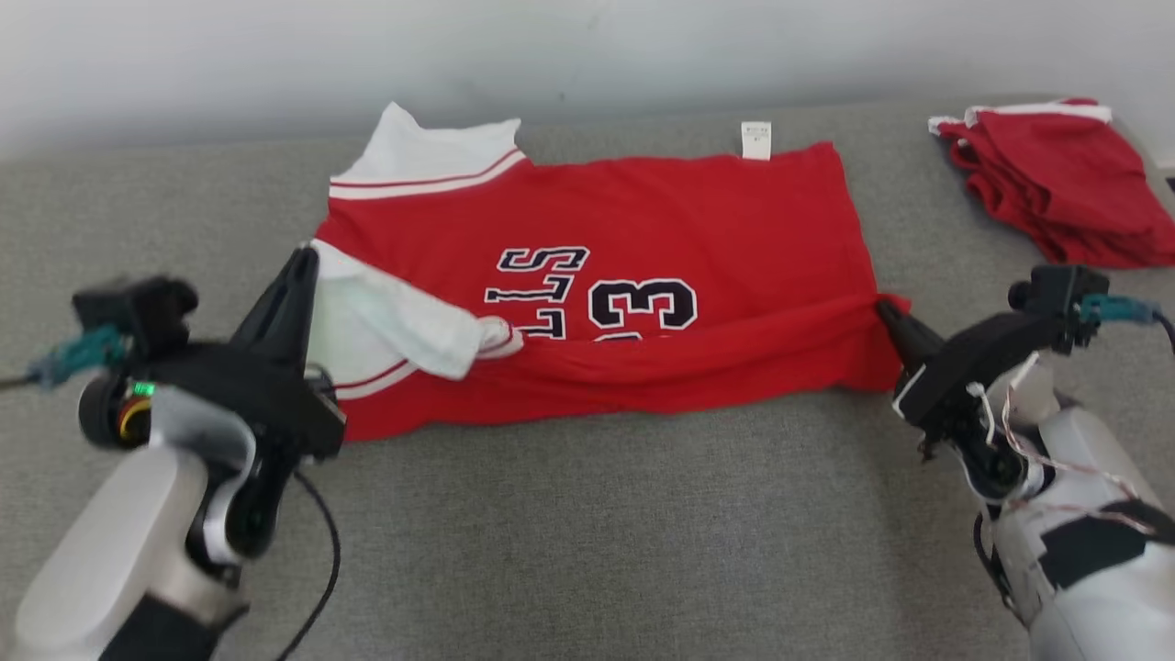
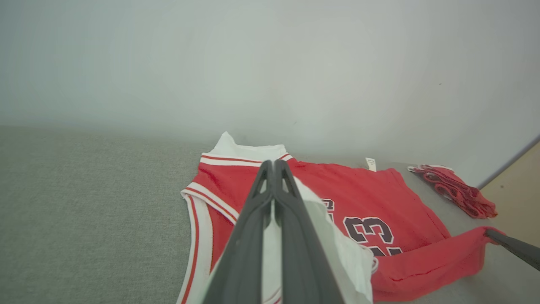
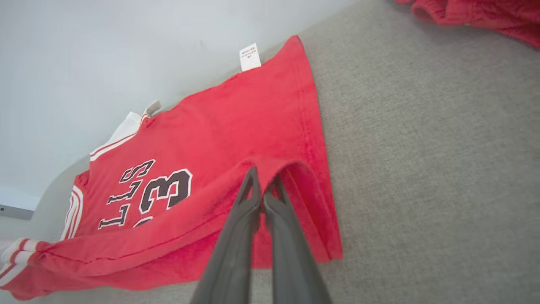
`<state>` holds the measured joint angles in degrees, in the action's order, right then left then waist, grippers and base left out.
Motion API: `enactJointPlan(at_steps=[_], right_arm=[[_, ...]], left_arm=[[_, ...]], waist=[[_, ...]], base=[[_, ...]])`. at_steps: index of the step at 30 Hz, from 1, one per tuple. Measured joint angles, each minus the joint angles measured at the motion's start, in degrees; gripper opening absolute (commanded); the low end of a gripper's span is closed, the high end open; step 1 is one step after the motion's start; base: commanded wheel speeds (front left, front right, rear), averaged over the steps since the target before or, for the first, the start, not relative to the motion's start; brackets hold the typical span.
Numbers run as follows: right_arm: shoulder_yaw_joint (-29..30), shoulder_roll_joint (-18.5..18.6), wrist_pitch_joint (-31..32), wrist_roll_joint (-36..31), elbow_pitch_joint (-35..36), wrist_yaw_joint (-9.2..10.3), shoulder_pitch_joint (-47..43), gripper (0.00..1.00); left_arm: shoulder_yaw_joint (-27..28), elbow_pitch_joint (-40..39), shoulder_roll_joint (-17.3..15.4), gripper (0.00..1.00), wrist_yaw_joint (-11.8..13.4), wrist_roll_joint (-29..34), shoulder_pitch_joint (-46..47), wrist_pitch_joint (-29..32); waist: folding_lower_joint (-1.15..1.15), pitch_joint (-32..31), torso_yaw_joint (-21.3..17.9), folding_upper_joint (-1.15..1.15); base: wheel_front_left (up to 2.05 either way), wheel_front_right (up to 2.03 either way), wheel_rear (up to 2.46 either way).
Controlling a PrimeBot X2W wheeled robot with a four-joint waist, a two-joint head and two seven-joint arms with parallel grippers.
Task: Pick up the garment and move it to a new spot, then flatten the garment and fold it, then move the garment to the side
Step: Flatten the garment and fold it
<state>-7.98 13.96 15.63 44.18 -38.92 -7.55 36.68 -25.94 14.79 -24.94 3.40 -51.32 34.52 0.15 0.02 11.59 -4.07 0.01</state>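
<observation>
Surface: grey cloth surface [image 1: 597,532], flat, running left to right. A pale wall [image 1: 551,46] stands right behind its far edge.
Jersey: red jersey [image 1: 698,211] with white trim, spread lengthwise in the middle of the surface. Neck end is to the left, hem end to the right. Dark lettering [image 1: 597,294] faces up.
Far edge: lies flat, close to the wall. A white tag [image 1: 755,140] sticks out from it toward the wall.
Near edge: lifted off the surface and rolled toward the far side. It is stretched between the two grippers and covers the lower part of the lettering.
Open room: wide bare strip on the near side of the jersey, and more bare surface to its left. A narrower bare gap on the right lies between the hem and a red pile [image 1: 1065,179]. Little room on the far side.
Red pile: heaped red cloth with white trim, at the far right, well apart from the jersey.
Count: one jersey, one red pile, one tag, two grippers, two fingers on each.
Left gripper [image 1: 301,262]: at the jersey's left end, fingers pressed together at the tips. They clamp the white shoulder part, which hangs off them in a fold toward the right.
Right gripper [image 1: 889,312]: at the right end, fingers closed with hardly a gap. They pinch the near corner of the hem, and the cloth bunches around the tips.
</observation>
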Motion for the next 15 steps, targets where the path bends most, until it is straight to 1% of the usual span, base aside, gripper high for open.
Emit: enactJointPlan(at_steps=[2,4,7,11,12,13,14,15], right_arm=[[-0.13,-0.42,-1.02,-0.98,-4.1,0.0,3.49,0.0],[-0.62,-1.01,-2.14,-1.76,-7.58,0.0,6.37,0.0],[-1.72,-2.01,-3.82,-1.92,-11.22,0.0,9.79,0.0],[-3.78,-2.57,-6.66,-1.87,-14.26,0.0,12.41,0.0],[-4.23,-2.57,-7.7,-1.78,-14.45,0.0,12.79,0.21],[-4.72,-2.64,-8.48,-1.4,-14.68,0.0,13.02,0.59],[-5.33,-2.65,-9.03,-1.09,-15.1,0.0,13.26,1.0],[-5.86,-2.58,-10.1,-0.75,-15.16,0.0,13.29,1.0]], left_arm=[[-1.13,5.87,1.41,0.0,-2.12,0.63,4.76,0.19],[-1.63,11.76,2.63,0.0,-3.74,1.13,9.04,0.29],[-2.97,19.47,4.13,0.0,-6.09,2.21,13.93,-0.1],[-3.94,27.37,5.75,0.0,-8.08,2.74,17.93,-1.49],[-4.16,29.19,6.1,0.0,-8.46,2.98,18.62,-2.23],[-4.63,30.67,6.41,0.0,-8.54,3.41,19.18,-2.93],[-5.04,31.99,6.54,0.4,-8.9,4.04,19.7,-3.87],[-5.15,33.21,6.73,1.0,-8.98,4.65,20.04,-5.23]], waist=[[0.0,1.46,-0.12,0.0],[0.0,2.88,-0.21,0.0],[0.0,4.83,-0.44,0.0],[0.0,6.79,-1.0,0.0],[0.01,7.13,-1.18,0.01],[0.01,7.37,-1.38,0.01],[0.01,7.52,-1.59,0.01],[0.0,7.55,-1.74,0.01]], base=[[0.0,0.0,0.0],[0.0,0.0,0.0],[0.0,0.0,0.0],[0.0,0.0,0.0],[0.0,0.0,0.0],[0.0,0.0,0.0],[0.0,0.0,0.0],[0.0,0.0,0.0]])
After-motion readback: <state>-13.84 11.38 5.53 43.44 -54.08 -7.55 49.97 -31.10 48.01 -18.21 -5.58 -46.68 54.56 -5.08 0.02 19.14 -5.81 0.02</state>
